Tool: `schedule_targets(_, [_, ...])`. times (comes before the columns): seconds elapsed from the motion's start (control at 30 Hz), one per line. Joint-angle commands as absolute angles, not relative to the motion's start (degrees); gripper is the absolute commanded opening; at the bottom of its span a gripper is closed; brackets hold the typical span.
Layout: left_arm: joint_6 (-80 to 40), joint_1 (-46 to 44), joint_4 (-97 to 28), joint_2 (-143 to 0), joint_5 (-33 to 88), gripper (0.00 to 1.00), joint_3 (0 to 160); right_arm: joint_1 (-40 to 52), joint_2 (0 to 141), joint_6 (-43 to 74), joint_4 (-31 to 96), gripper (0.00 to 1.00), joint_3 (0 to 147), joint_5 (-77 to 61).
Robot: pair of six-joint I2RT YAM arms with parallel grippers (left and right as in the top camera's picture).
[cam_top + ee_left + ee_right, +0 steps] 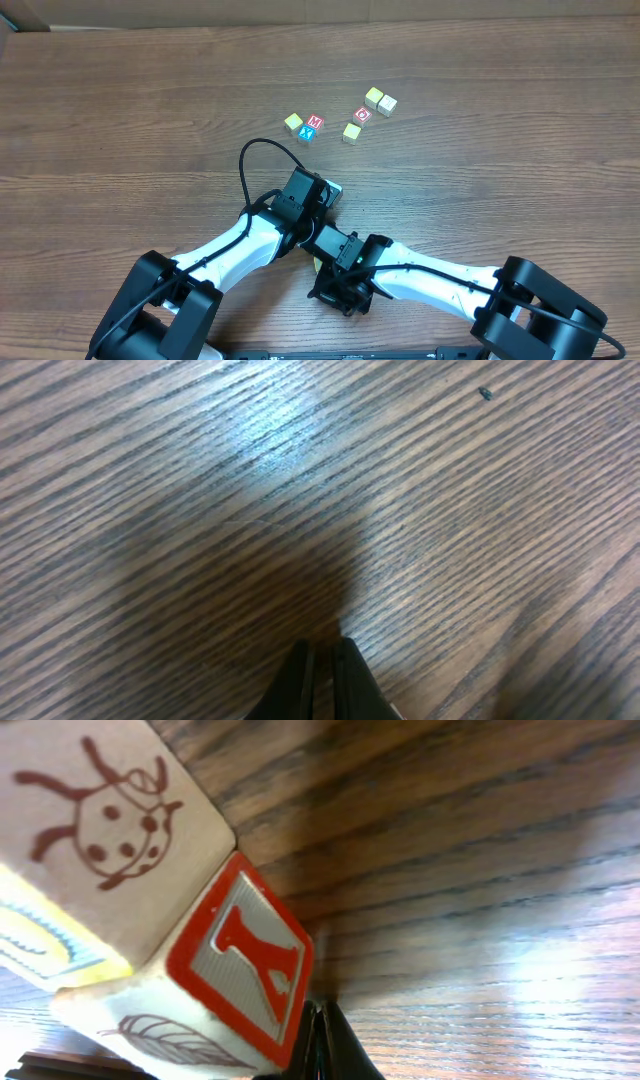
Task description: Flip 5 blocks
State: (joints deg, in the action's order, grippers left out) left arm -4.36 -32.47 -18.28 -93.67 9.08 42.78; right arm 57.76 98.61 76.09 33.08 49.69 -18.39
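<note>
1. When viewed from overhead, shows a loose scatter of small wooden alphabet cubes (351, 132) on the far part of the brown wood-grain surface (100, 120), well apart from both arms.
2. Counts seven there. On the left sits a pale yellow-topped cube (293, 122) just beside a red-bordered cube marked M (315, 122), itself touching a blue-marked cube (307, 133). Further right come a red-ringed cube (363, 114), a second yellow-topped one below it, and a touching pair of cream cubes (374, 97).
3. Places the white-and-black left arm (235, 250) and the white-and-black right arm (440, 275) folded low near the front edge, meeting and overlapping in the middle.
4. Through the left wrist camera, finds the left claw (322, 665) closed, black tips pressed together, gripping nothing, over bare shadowed wood grain.
5. Through the right wrist camera, finds the right claw (322, 1040) closed too and empty, tips right at the lower corner of a cream wooden cube with a red-framed red letter (245, 965). Cannot tell whether touching it or merely beside it.
6. Shows a feather drawing on another face of that cube.
7. Sets a cream wooden cube with a brown ladybird drawing (100, 830) against it, the two meeting along an edge, with a yellow-printed side face below the ladybird.
</note>
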Motion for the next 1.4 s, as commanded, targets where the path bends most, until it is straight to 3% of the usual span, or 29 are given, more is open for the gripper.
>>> schedule_targets(0.0, [-5.19,-33.34,-20.51,-96.23,13.54,0.04,39.92,57.8,99.02,76.53,32.64,0.04,50.37,-12.91])
schedule_targets(1.37, [-5.19,-33.34,-21.19,-96.23,13.56,0.04,39.92,62.33,96.09,77.23,34.41,0.04,51.53,-9.69])
